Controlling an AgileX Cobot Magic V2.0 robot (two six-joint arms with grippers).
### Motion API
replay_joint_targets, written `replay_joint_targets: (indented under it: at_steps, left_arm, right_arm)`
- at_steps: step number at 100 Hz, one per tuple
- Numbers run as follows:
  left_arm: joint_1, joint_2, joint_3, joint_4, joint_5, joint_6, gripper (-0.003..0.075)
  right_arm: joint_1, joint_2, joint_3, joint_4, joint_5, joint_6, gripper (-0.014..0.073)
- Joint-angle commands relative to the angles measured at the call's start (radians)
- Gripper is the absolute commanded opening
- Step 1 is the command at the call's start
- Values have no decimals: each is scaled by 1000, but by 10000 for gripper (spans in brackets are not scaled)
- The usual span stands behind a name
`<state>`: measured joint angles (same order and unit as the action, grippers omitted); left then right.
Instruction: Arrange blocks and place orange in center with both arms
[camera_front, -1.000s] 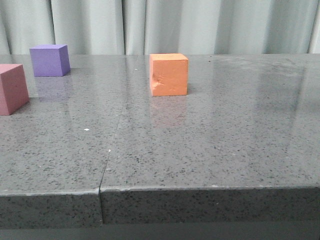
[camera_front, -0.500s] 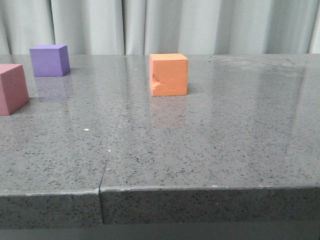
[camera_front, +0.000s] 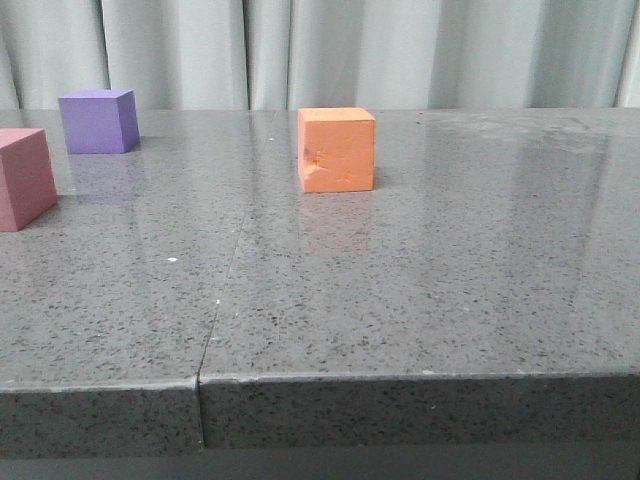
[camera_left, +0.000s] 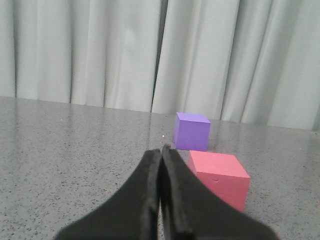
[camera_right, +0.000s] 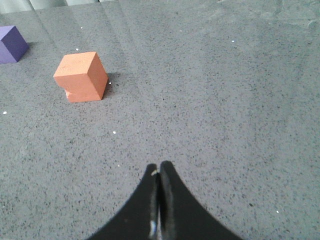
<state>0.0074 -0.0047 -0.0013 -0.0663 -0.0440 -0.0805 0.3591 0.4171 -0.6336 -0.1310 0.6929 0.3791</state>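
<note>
A gray speckled table (camera_front: 420, 290) sits in front of pale curtains (camera_front: 400, 50). Three blocks wait, not lined up yet: one orange block (camera_front: 336, 149) near the middle, one purple block (camera_front: 98, 121) and one pink block (camera_front: 24, 178) far left. The left gripper (camera_left: 160, 156) and right gripper (camera_right: 159, 170) are pinched closed, holding nothing.

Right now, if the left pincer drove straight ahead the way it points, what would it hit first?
Probably nothing at once: the shut left pincer aims just past the pink cube and purple cube, toward the curtain. Depth is unclear; the pink cube is nearest to that line.
</note>
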Motion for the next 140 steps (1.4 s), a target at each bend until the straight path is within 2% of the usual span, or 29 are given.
replay_joint_targets:
  at_steps: [1, 23, 51, 76, 85, 90, 96, 98, 103, 105, 106, 108, 112, 118, 140]
  left_arm:
    - [1, -28, -36, -24, -78, -2, -20]
    - [1, 59, -204, -24, 44, -2, -20]
    - [1, 324, -502, -22, 204, -2, -20]
    - [1, 556, -702, -22, 344, -2, -7]
    - [1, 622, -752, -22, 376, -2, 65]
    - [1, 661, -771, -22, 381, -2, 155]
    - [1, 695, -791, -22, 381, -2, 282]
    - [1, 707, -801, -22, 378, -2, 356]
    - [1, 734, -815, -22, 368, -2, 469]
    - [1, 745, -824, -22, 364, -2, 539]
    - [1, 749, -827, -22, 364, -2, 539]
    - [1, 760, -834, -22, 363, -2, 601]
    - [1, 784, -851, -22, 366, -2, 673]
    - [1, 821, -877, -26, 372, -2, 714]
    - [-52, 956, -1023, -28, 455, 36, 669]
  right_arm:
    - [-5, -56, 12, -24, -81, -6, -67]
    - [-5, -165, 75, -24, -78, -6, -67]
    - [-5, -173, 78, -24, -71, -6, -67]
    - [-5, -173, 78, -24, -71, -6, -67]
    - [-5, -173, 78, -24, -71, -6, -67]
    - [-5, -173, 78, -24, -71, -6, -67]
    - [-5, -173, 78, -24, -70, -6, -67]
    - [-5, -173, 78, -24, -70, -6, -67]
    - [-5, -173, 78, -24, -70, -6, -67]
    - [-5, -173, 78, -24, -70, -6, -67]
    - [-5, -173, 78, -24, -70, -6, -67]
    - [-5, -173, 78, -24, -70, -6, -67]
    - [-5, -173, 78, -24, -70, -6, -67]
    - [-5, -173, 78, -24, -70, -6, -67]
    - [-5, -173, 78, -24, -71, -6, -67]
